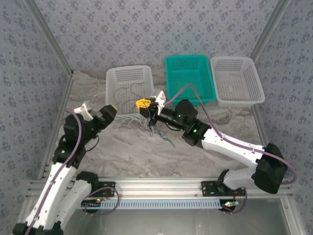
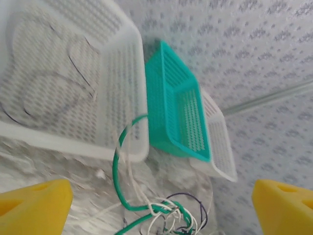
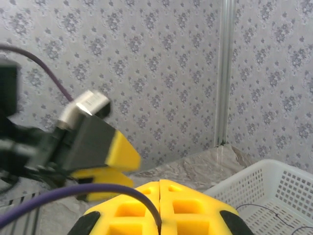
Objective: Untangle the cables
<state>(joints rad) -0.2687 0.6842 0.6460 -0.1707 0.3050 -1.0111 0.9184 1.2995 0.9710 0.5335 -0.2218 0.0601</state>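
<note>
The cables hang in a tangle [image 1: 155,129] over the marbled tabletop between the two arms. In the left wrist view the knot [image 2: 182,215] mixes a green cable [image 2: 116,164] with whitish and dark strands. My left gripper [image 2: 161,196] hovers just short of it, wide open, with nothing between its yellow fingers [image 2: 34,205]. My right gripper [image 3: 160,185] is raised and shut on a dark cable [image 3: 73,191], which runs in from the left and slips into the seam between the jaws. From above, the right gripper [image 1: 142,105] faces the left gripper [image 1: 114,108].
A white basket [image 1: 113,74] at the back left holds loose dark cables [image 2: 78,68]. A teal basket [image 1: 171,81] and a second white basket [image 1: 254,73] stand to its right. Patterned walls close in the sides.
</note>
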